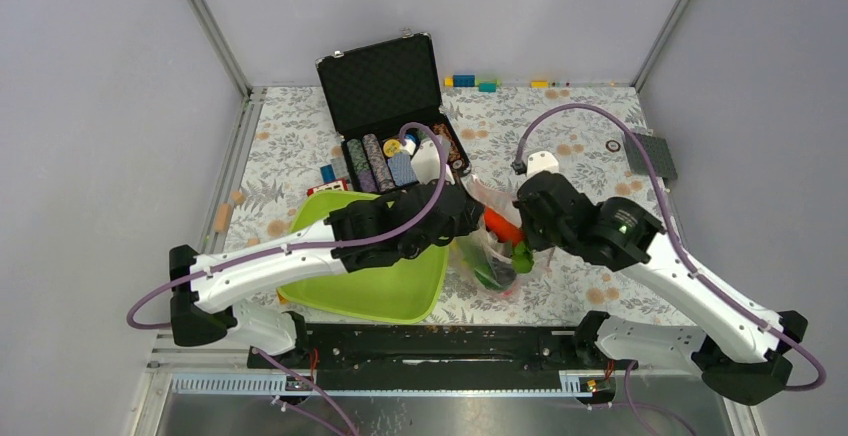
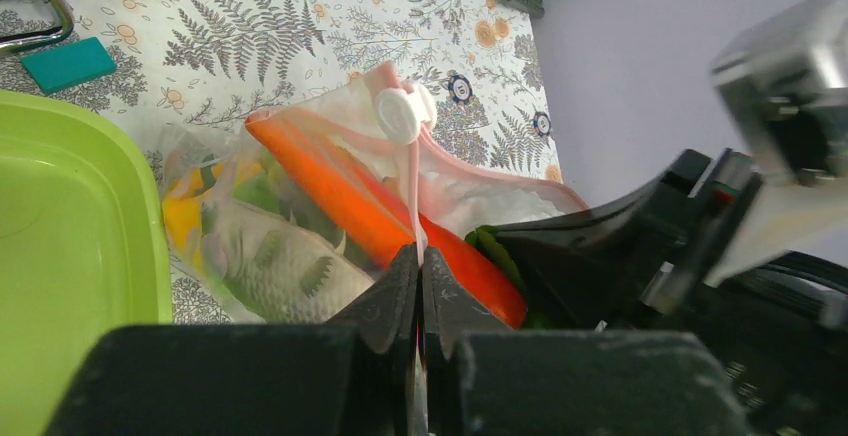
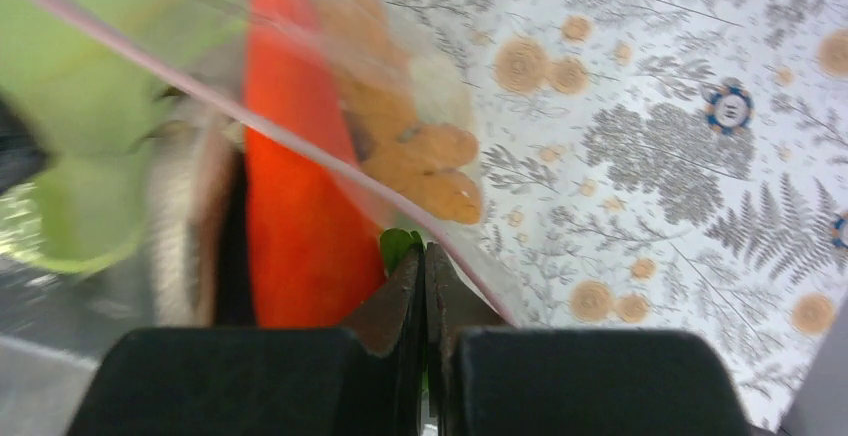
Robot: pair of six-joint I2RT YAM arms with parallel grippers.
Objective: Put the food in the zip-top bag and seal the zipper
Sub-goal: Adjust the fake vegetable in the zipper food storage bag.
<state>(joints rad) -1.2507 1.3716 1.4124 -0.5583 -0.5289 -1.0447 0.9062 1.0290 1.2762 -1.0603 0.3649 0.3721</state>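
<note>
Left wrist: my L gripper (image 2: 420,256) pressed tight, pinching zipper (image 2: 412,191) | R gripper (image 3: 424,256) closed, prob. on bag rim, view blurry | zip-top bag (image 2: 500,196) w/ carrot (image 2: 330,186), fish (image 2: 280,261) inside, on table (image 1: 300,136), just beside tray's (image 1: 400,291) right edge.

**Grey walls around a flowered table**

Plain pale grey walls (image 1: 100,106) close the space in on three sides, and the back wall (image 1: 440,6) is as bare as the others. A slim metal post (image 1: 210,26) rises at the far left corner, with a second post (image 1: 675,21) at the far right. The table (image 1: 285,131) wears a white cloth printed with grey ferns and small orange flowers. The light is soft and even, and shadows are faint.
</note>
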